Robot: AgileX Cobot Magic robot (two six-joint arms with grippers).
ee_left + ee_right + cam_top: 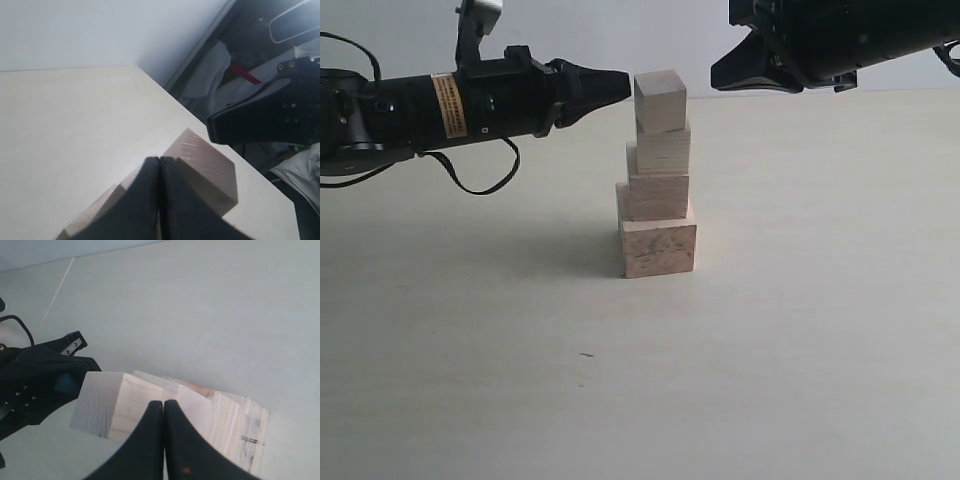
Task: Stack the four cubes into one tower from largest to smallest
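The tower stands mid-table: the largest cube (659, 248) with dark grain marks at the base, a second cube (654, 194) on it, a third cube (662, 149) above, and the smallest cube (660, 100) on top, turned slightly. My left gripper (623, 86) is shut and empty, its tip just left of the smallest cube (207, 167), almost touching. My right gripper (718, 72) is shut and empty, up right of the tower, apart from it. In the right wrist view the shut right gripper (163, 403) hangs over the smallest cube (102, 402) and the largest cube (245, 432).
The pale table (820, 330) stretches all round the tower. Its far edge (210, 127) shows in the left wrist view, with clutter beyond. The left arm (37, 380) shows in the right wrist view beside the top cube.
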